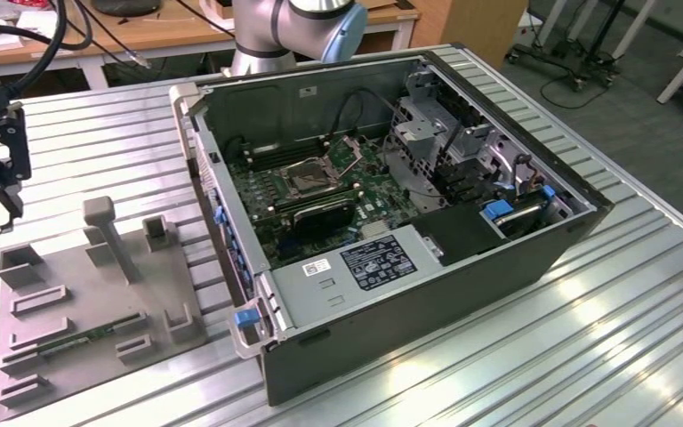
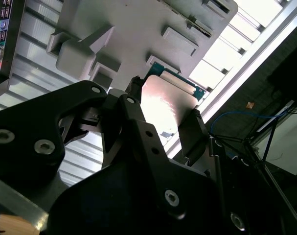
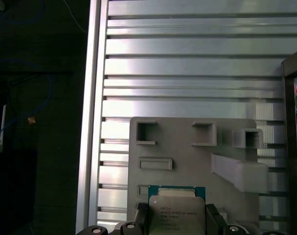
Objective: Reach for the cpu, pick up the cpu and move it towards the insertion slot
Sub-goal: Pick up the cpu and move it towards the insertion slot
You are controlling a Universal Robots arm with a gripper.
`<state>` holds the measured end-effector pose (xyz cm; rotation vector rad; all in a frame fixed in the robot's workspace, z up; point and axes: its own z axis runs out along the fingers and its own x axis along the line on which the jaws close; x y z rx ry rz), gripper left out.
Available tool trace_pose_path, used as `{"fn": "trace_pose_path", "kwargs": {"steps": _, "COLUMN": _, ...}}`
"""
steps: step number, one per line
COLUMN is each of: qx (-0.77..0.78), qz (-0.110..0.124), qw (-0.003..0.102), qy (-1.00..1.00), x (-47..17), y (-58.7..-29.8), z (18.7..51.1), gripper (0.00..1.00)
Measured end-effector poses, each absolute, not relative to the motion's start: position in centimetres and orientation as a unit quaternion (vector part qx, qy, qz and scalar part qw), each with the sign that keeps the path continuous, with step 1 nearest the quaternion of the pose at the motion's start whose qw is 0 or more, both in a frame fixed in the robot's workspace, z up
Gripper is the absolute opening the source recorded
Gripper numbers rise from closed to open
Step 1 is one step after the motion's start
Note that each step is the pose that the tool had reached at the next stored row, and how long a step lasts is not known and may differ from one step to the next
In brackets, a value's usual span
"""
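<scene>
The gripper (image 2: pixel 164 102) pinches the cpu (image 3: pixel 176 211) near an edge of the table (image 3: pixel 95 147); the insertion slot (image 1: pixel 306 175) lies well apart, toward the exterior view's right.

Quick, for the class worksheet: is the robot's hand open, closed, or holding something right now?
Hand: closed on the cpu, gripping it by two opposite edges.

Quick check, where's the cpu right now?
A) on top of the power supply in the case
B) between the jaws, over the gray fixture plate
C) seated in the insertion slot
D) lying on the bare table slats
B: in both wrist views the cpu sits between the jaws of the gripper, one on each side of it, with the gray fixture plate beyond it.
</scene>
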<state>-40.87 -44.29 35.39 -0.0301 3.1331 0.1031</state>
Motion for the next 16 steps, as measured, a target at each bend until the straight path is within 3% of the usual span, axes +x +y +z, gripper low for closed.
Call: {"fn": "trace_pose_path", "kwargs": {"steps": 16, "qx": -0.010, "qz": 0.033, "qw": 0.003, "qy": 0.999, "x": -40.87, "y": -44.29, "z": 35.64, "gripper": 0.54}}
